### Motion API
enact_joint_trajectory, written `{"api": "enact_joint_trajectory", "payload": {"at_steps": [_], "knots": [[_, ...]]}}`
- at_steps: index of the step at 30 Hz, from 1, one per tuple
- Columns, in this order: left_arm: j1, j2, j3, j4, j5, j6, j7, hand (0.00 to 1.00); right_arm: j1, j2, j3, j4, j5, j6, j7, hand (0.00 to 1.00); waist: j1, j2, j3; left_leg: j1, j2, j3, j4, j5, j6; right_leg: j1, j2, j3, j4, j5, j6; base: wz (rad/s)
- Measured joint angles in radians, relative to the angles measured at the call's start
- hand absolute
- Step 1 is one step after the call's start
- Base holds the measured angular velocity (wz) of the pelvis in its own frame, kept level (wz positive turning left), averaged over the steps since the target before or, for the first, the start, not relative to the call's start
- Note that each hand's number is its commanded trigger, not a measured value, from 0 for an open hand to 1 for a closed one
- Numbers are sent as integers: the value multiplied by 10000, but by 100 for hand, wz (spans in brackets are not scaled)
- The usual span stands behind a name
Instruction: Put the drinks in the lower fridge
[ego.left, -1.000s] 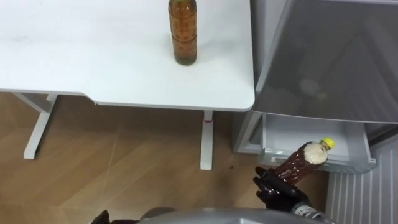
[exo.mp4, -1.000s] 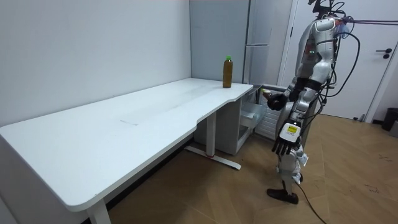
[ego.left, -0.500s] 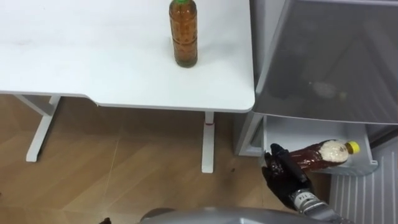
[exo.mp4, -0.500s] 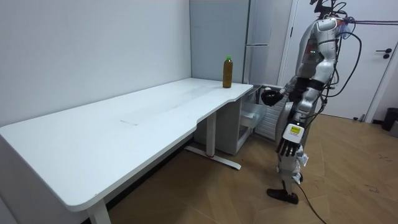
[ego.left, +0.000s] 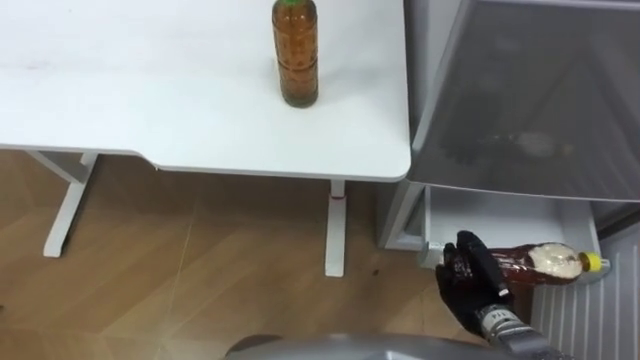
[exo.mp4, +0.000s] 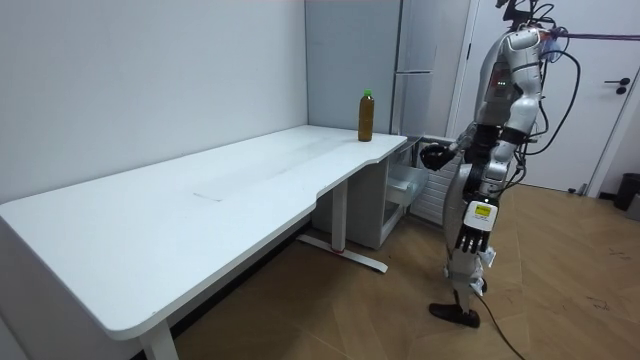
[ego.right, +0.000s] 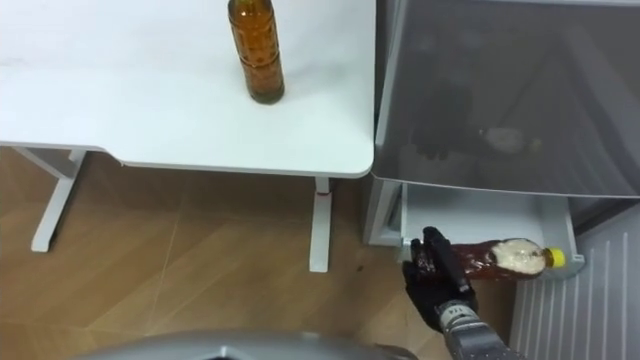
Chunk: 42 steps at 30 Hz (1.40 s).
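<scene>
Bottle (ego.left: 545, 265) now lies level, right hand (ego.left: 468, 285) curled round it.

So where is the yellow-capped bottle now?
Lower right of the left eye view: the right hand holds the bottle sideways over the open fridge drawer.

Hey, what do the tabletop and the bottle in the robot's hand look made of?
Tabletop: probably laminated board, matte white; smooth, even, thin-edged. Bottle in the right hand: likely clear glossy plastic; brown drink shows through, yellow cap.
</scene>
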<state>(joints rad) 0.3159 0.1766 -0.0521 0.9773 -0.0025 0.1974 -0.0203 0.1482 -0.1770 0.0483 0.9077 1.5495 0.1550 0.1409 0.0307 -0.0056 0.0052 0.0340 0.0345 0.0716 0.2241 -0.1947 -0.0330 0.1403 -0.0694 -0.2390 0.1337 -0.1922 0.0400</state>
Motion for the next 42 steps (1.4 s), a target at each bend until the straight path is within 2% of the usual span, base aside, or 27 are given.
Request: {"api": "enact_joint_trajectory", "payload": {"at_steps": [6,8,13,17,22,27,28,29,30,31,34,42], "knots": [[-151,-11,-43,-199,452,27,-121,0,-557,-33,-190,528,146,70,1,100,-72,103,8,-373,-38,-216,132,10,12,-219,-4,-185,-2,2,-3,11],[-355,-11,-61,-182,561,69,-122,0,-1244,-77,-541,1313,220,178,-130,100,-123,100,5,-631,-59,-297,197,33,36,-432,-8,-201,24,9,-13,9],[-686,12,-53,-168,628,159,-115,0,-2351,-154,-1275,1799,244,199,-447,100,-138,116,10,-1297,-63,-401,364,70,63,-936,-11,-302,122,70,-32,7],[-889,128,-60,-166,618,204,-94,0,-3179,-257,-1362,2352,221,228,-659,100,-157,-2,108,-1490,-60,-434,336,103,53,-1234,-27,-375,210,86,-55,2],[-1244,242,-205,-163,527,267,-103,0,-3761,-345,-1515,3067,232,270,-794,100,-196,69,101,-2064,-69,-445,349,194,79,-1794,-61,-380,374,99,-66,0],[-1768,325,-288,-62,633,287,-142,0,-4625,-641,-1580,3823,46,529,-860,100,-201,43,117,-2164,-152,-448,44,427,110,-2044,-155,-426,427,101,-68,2],[-1865,341,-290,-40,630,287,-155,0,-4760,-682,-1600,4033,39,560,-866,96,-183,21,131,-2181,-152,-442,-1,455,108,-2124,-165,-426,492,101,-68,0],[-1932,352,-296,11,628,288,-173,0,-4841,-703,-1601,4107,34,578,-865,55,-187,9,139,-2214,-152,-441,-26,477,112,-2178,-174,-433,527,101,-68,0],[-2002,363,-304,62,616,286,-190,0,-4879,-729,-1590,4108,35,591,-866,4,-169,-4,146,-2288,-152,-441,-20,489,113,-2248,-178,-444,548,101,-68,0],[-2055,368,-305,91,615,286,-198,0,-4896,-740,-1592,4108,49,603,-866,0,-164,-16,154,-2332,-153,-446,-20,503,113,-2288,-181,-461,551,102,-70,4],[-2275,397,-318,268,607,277,-240,0,-4921,-779,-1590,4161,64,652,-875,0,-56,-77,193,-2416,-151,-456,-15,543,109,-2349,-188,-546,549,108,-80,6],[-2499,432,-307,447,538,152,-339,0,-5611,-991,-1678,4931,23,762,-1007,0,62,-87,199,-2856,-153,-450,-14,698,123,-2866,-224,-625,726,147,-126,0]]}}
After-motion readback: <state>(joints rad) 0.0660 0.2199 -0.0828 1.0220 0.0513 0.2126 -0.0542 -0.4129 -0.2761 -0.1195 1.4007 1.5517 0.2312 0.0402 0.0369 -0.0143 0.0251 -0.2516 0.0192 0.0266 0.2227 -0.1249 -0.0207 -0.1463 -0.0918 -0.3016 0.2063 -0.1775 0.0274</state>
